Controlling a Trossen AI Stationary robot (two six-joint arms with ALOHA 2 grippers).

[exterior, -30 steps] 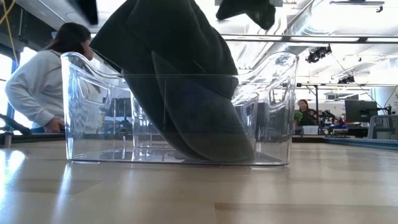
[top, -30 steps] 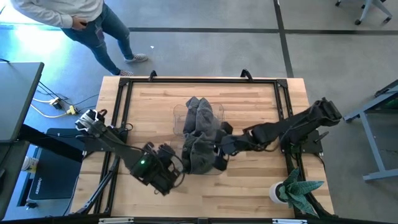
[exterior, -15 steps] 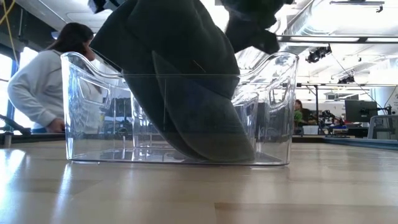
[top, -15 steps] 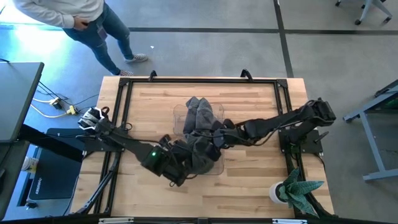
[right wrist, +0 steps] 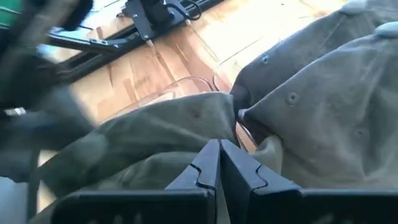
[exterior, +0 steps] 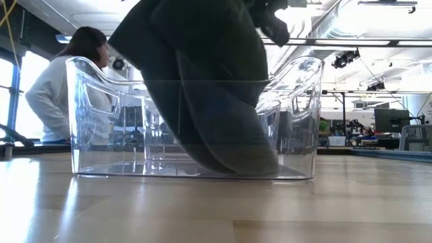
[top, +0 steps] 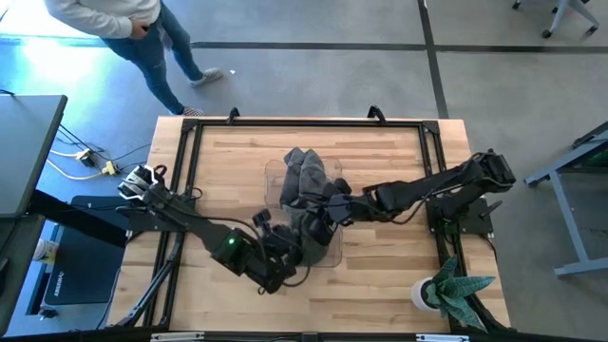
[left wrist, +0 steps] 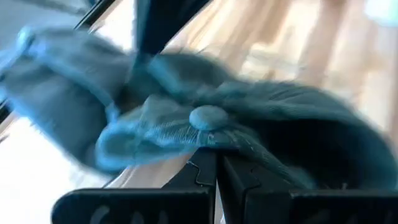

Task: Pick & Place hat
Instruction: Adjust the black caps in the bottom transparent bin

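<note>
- Since a second ago the left gripper (top: 296,249) has slid in from the table's front-left area right up to the near end of the hat pile, and the right gripper (top: 326,203) has pulled further in over the bin; the person (top: 133,28) beyond the table has stepped along a bit too.
- Hats (top: 309,204) are a dark olive fabric heap in the clear plastic bin (exterior: 297,121) mid-table, long axis running from the far side toward the near edge, poking past the bin's far rim.
- In the low view one hat (exterior: 202,88) leans tilted in the bin, top sticking out above the rim and cut off by the frame.
- Left jaws look closed, with the button-topped crown (left wrist: 208,117) of a cap just ahead of them; can't tell if they actually pinch cloth.
- Right jaws are closed together on a fold of the hat fabric (right wrist: 205,124), eyelets and stitched panels visible.
- Left wrist view is smeary, edges hard to read.
- Wooden plank table (top: 380,285), black frame rails, small potted plant (top: 446,288) at the near-right corner.
</note>
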